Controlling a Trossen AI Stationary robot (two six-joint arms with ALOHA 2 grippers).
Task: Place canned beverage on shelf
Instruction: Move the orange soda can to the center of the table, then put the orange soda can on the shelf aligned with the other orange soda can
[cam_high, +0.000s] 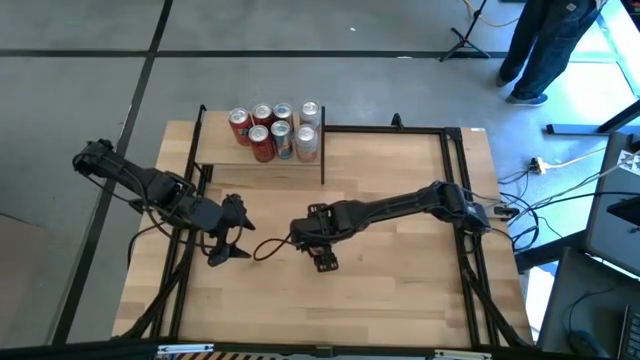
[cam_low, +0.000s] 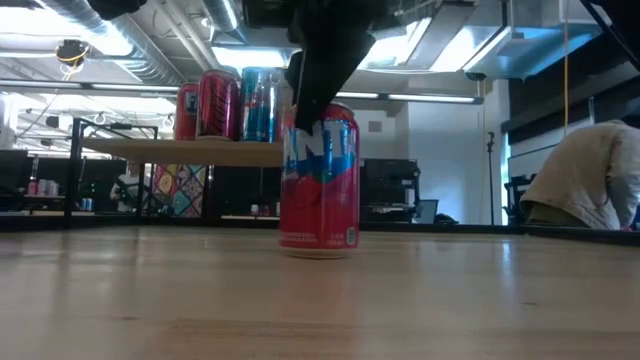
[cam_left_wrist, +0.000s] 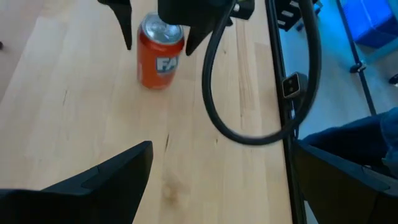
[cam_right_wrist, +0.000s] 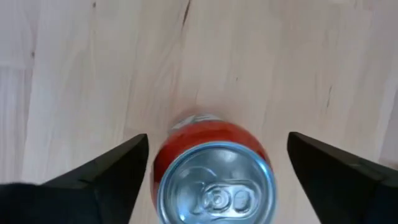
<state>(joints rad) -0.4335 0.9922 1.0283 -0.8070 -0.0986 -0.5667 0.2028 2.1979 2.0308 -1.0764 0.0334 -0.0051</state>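
Note:
A red soda can (cam_low: 320, 185) stands upright on its base on the light-wood tabletop; it also shows in the left wrist view (cam_left_wrist: 160, 53). My right gripper (cam_right_wrist: 217, 158) hangs open right above it, pointing down, one finger on either side of the can's silver top (cam_right_wrist: 214, 183) and apart from it. In the high view my right gripper (cam_high: 322, 250) hides the can. My left gripper (cam_high: 228, 245) is open and empty, left of the can. The shelf (cam_high: 225, 160) stands at the table's far left with several cans (cam_high: 275, 130) on it.
The shelf's black posts (cam_high: 323, 155) rise at its edges. A black metal frame (cam_high: 455, 190) runs along the table's far and right sides. A dark cable loop (cam_left_wrist: 249, 124) hangs from my right arm near the can. A person (cam_low: 590, 180) is beyond the table.

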